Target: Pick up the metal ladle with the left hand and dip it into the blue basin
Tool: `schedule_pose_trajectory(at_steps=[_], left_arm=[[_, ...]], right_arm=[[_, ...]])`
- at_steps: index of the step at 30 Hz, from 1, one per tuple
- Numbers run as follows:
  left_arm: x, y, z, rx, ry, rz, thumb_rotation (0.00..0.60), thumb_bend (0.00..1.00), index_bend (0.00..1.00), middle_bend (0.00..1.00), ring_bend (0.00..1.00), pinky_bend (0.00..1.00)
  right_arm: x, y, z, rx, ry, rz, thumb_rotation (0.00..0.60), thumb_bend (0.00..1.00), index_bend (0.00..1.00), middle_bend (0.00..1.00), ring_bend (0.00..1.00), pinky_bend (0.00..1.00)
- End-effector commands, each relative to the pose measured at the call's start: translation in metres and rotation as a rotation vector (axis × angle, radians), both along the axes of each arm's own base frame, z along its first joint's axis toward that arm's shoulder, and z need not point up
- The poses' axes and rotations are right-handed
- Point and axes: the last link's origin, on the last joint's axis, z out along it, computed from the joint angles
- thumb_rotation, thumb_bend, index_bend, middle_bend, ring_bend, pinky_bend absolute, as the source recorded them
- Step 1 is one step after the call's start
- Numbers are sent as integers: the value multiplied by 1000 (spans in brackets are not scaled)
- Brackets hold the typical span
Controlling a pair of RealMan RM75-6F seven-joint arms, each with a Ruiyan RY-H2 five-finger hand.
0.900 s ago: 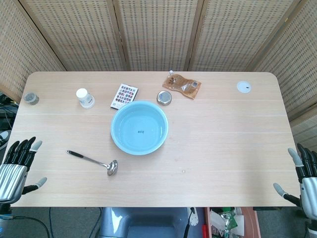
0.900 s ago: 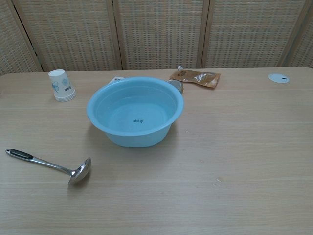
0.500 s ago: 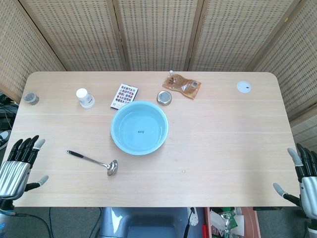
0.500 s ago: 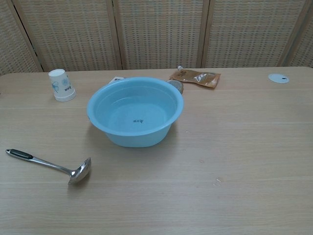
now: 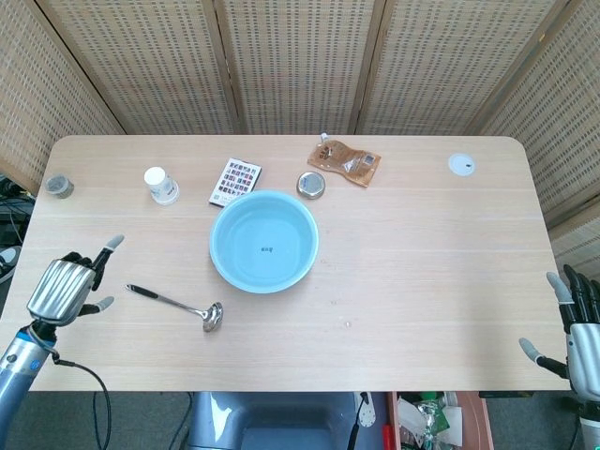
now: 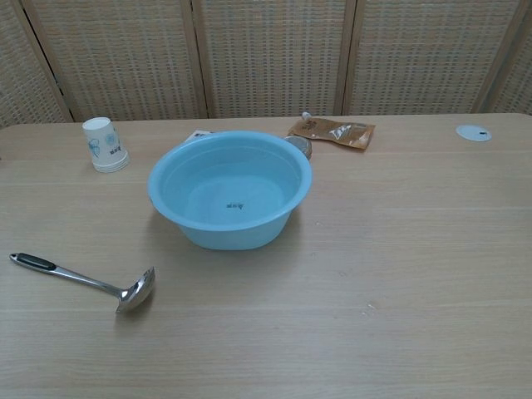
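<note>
Metal ladle (image 5: 176,304) flat on table, left hand (image 5: 64,287) near its black handle, seemingly loosely open, holding nothing

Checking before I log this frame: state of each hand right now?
Left hand: open, holding nothing, near the black handle end of the metal ladle.
Right hand: open, holding nothing, at the table's right edge.

The left hand (image 5: 64,286) has a ribbed, silver-grey metallic back, dark fingers with pale grey tips, and a blue-grey forearm segment behind the wrist, from which a thin black cable trails. The right hand (image 5: 579,333) shows the same silvery back plate, black fingers and light grey fingertips, with a pale-tipped thumb on its inner side.
</note>
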Motion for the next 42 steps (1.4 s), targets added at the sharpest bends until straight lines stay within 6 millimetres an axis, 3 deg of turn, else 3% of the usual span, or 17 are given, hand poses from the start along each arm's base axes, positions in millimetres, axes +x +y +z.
schedule_pose_trajectory(at_steps=[1, 8, 17, 30, 33, 37, 42], left_arm=[[-1, 46, -16, -133, 121, -43, 600, 54, 0, 1000, 966, 1000], [-18, 72, -34, -287, 225, -15, 600, 55, 59, 1000, 996, 1000], [-31, 73, -64, -401, 227, 56, 600, 57, 140, 1000, 1000, 1000], [-39, 74, -73, -393, 225, 92, 600, 65, 316, 1000, 1000, 1000], [-39, 75, -76, -374, 213, 85, 600, 102, 332, 1000, 1000, 1000], [-39, 74, -81, -370, 208, 87, 600, 265, 395, 1000, 1000, 1000], [-40, 71, -88, -369, 215, 87, 600, 307, 409, 1000, 1000, 1000]], right_arm=[[-4, -6, -6, 12, 18, -30, 600, 0, 0, 0, 0, 0], [-11, -10, -6, 1, 25, -74, 600, 0, 0, 0, 0, 0], [-15, -13, -4, -7, 25, -96, 600, 0, 0, 0, 0, 0], [-17, -15, -7, 10, 23, -104, 600, 0, 0, 0, 0, 0], [-16, -15, -7, 11, 21, -104, 600, 0, 0, 0, 0, 0], [-16, -15, -7, 13, 20, -104, 600, 0, 0, 0, 0, 0], [-16, -15, -7, 14, 16, -103, 600, 0, 0, 0, 0, 0]])
